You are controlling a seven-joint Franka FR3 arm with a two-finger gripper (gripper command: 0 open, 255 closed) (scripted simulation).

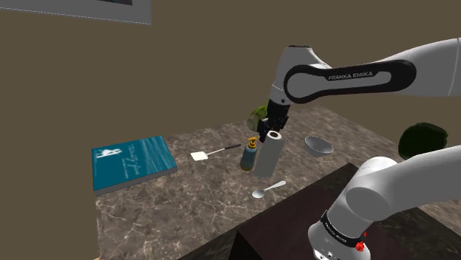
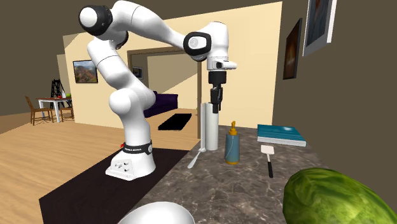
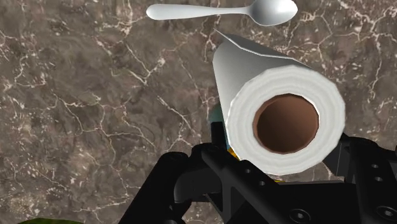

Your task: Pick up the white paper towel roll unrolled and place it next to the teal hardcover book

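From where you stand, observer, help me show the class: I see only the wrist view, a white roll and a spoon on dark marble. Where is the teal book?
Observer: The teal book lies flat on the counter, well toward the shoulder view's left of the paper towel roll.
Operator: Does anything lie on the way there?
Observer: Yes, a white spatula with a dark handle lies on the counter between the roll and the book.
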